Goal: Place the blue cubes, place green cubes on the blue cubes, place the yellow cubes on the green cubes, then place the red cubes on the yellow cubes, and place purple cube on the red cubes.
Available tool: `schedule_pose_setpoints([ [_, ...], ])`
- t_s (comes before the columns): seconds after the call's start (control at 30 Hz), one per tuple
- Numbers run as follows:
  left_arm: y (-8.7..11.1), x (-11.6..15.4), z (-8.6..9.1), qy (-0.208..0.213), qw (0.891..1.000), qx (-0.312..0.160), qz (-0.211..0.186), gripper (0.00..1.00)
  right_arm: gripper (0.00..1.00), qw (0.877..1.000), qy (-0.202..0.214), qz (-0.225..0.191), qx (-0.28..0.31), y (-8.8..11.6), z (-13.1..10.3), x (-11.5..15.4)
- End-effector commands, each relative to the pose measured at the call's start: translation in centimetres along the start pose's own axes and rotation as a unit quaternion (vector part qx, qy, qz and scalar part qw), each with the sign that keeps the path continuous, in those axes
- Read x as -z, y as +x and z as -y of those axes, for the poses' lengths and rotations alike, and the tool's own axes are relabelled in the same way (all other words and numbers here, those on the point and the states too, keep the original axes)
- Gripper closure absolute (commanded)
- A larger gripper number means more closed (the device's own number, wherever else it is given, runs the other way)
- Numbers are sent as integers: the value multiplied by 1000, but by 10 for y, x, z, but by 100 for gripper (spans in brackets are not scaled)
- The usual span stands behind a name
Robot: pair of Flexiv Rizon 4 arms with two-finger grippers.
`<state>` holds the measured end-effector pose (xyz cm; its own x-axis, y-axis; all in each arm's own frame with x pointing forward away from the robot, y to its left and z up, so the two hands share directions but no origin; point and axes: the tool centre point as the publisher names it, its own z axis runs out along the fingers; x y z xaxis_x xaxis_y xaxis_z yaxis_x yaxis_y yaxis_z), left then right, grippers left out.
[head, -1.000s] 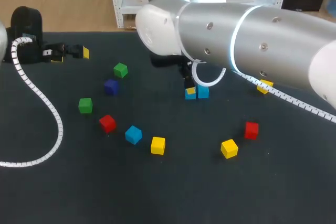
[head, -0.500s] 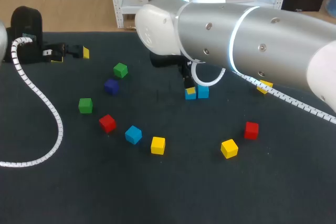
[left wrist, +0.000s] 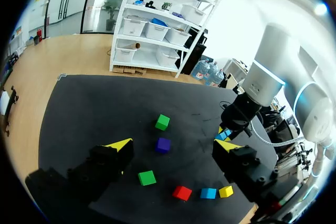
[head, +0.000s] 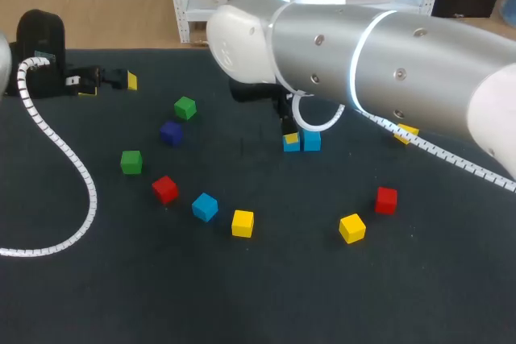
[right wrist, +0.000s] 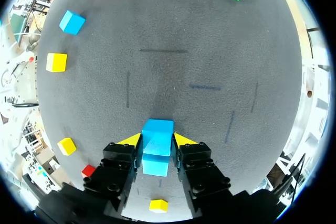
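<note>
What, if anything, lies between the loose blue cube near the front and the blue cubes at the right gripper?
Nothing visible. In the head view only bare mat separates the loose blue cube from the gripped blue cube in the right gripper and its blue neighbour; the nearby yellow cube sits off that line.

Right arm (head: 387, 62) comes in from the right, reaching past the middle, wrist turned down; right gripper (right wrist: 156, 140) low at the table, both yellow tips pressed against a blue cube (right wrist: 157, 134) from two sides; left arm (head: 36, 46) at the far left edge; left gripper (head: 109, 84) with its fingers spread wide.
</note>
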<state>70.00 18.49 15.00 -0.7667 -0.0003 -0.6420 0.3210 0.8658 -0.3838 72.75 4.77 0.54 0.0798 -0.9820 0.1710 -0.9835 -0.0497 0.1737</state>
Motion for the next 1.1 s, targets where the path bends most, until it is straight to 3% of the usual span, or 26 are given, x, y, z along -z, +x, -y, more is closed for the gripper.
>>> schedule_pose_setpoints([
  [0.03, 0, 0, 0, 0, 1000, 0, 0, 0, 69, 1000, -3, 0, 0, -1, 2, -2],
  [0.13, 0, 0, 0, 0, 1000, 0, 0, 0, 60, 1000, -4, -2, 1, -1, 3, -2],
  [0.17, 0, 0, 0, 0, 1000, 0, 0, 0, 53, 1000, -5, -3, 2, -1, 3, -3],
  [0.2, 0, 0, 0, 0, 1000, 0, 0, 0, 7, 1000, -5, -4, -2, -1, 3, -3],
  [0.23, 0, 0, 0, 0, 1000, 0, 0, 0, 0, 1000, -5, -3, -2, -1, 3, -3],
  [0.8, 0, 0, 0, 0, 1000, 0, 0, 0, 0, 998, 0, 41, -41, 0, 5, 10],
  [1.1, 0, 0, 0, 0, 1000, 0, 0, 0, 0, 995, 24, 72, -66, -4, -13, 41],
])
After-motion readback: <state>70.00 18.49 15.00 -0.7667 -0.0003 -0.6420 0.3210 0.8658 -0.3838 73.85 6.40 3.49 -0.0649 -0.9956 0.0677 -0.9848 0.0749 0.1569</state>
